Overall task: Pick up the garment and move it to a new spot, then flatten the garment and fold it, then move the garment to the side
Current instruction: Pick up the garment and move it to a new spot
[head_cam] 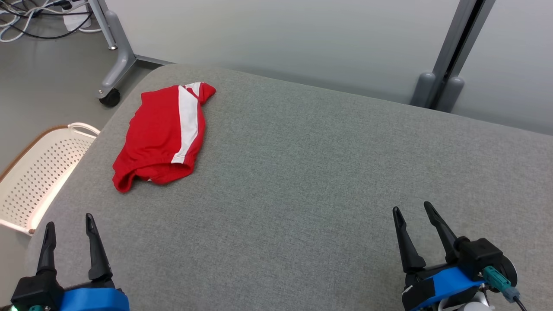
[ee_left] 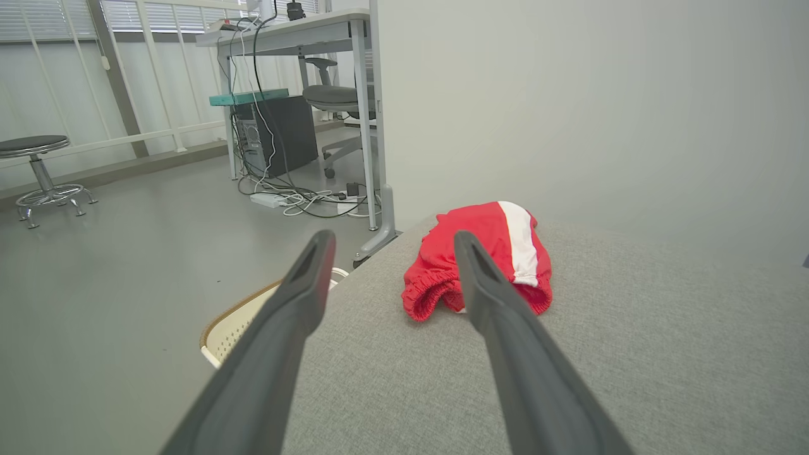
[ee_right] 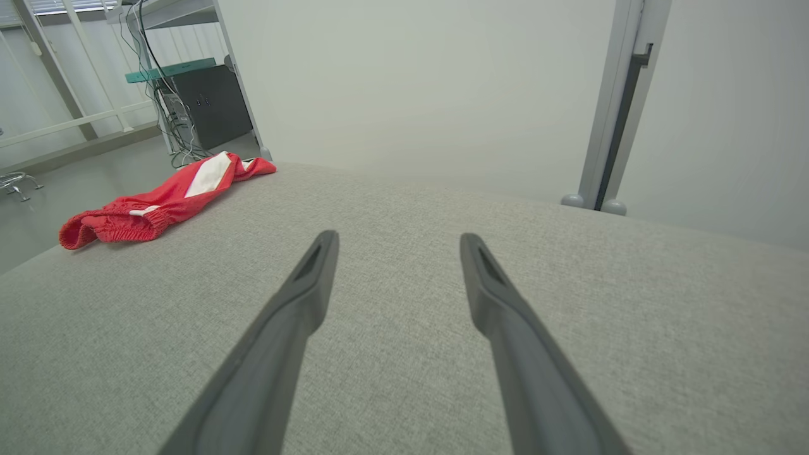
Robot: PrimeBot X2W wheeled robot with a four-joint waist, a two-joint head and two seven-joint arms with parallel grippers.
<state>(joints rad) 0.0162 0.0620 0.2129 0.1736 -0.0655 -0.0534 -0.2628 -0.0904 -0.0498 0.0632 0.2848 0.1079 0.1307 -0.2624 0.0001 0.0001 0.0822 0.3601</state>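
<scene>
Red shorts (head_cam: 162, 134), one pair with a single white side stripe, lie bunched near the far left corner of the grey fabric-covered table (head_cam: 302, 181). Two grippers hover over the table's near edge, well apart from the shorts: the left gripper (head_cam: 70, 219) at its left end, the right gripper (head_cam: 411, 206) towards its right, each with two fingers spread apart, empty. One white perforated basket (head_cam: 39, 172) stands beside the table's left side.

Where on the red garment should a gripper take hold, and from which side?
Probably the gathered elastic edge of the red garment, the end nearest the robot. It bunches up off the grey table, giving a raised fold to pinch, whereas the rest lies flat. Come from the near side with the open left gripper, which sits on that side.
</scene>
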